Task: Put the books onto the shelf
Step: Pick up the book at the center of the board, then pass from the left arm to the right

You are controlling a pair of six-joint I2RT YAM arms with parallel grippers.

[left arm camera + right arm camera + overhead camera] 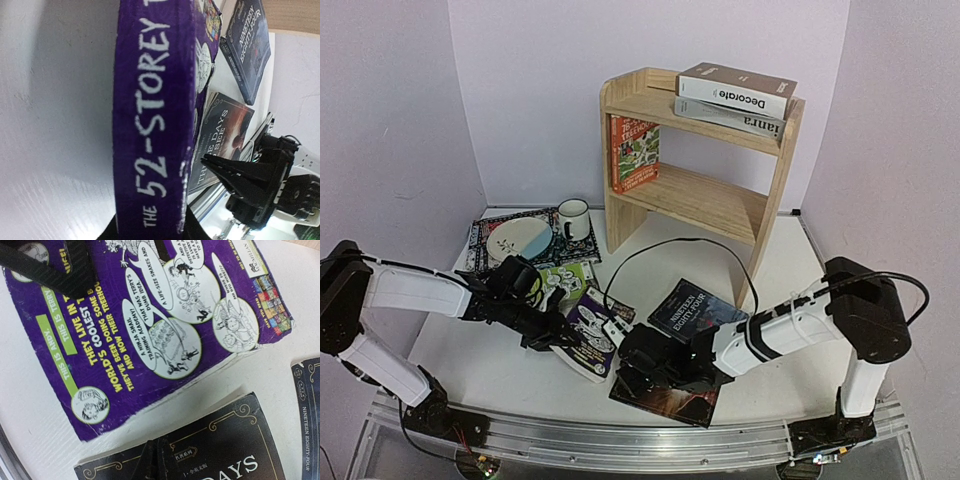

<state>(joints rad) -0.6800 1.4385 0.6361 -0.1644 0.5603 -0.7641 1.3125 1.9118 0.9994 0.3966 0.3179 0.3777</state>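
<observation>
My left gripper [150, 222] is shut on the spine of the purple book [152, 100], one finger on each cover. The same purple book [592, 325] lies at the table's front centre. My right gripper [162, 455] is shut, its tips just above the dark "Three Days to See" book [220, 450] beside it. "Nineteen Eighty-Four" [695, 308] lies flat behind that. A green book [563, 279] lies under my left arm. The pine shelf [700, 195] stands at the back, with "Decorate" [735, 90] stacked on the grey book [740, 118] on top and the orange book [635, 153] upright below.
A patterned placemat [485, 245] at the back left carries a plate [520, 240] and a white mug [573, 218]. A black cable [680, 243] loops over the table in front of the shelf. The metal rail [620, 440] runs along the near edge.
</observation>
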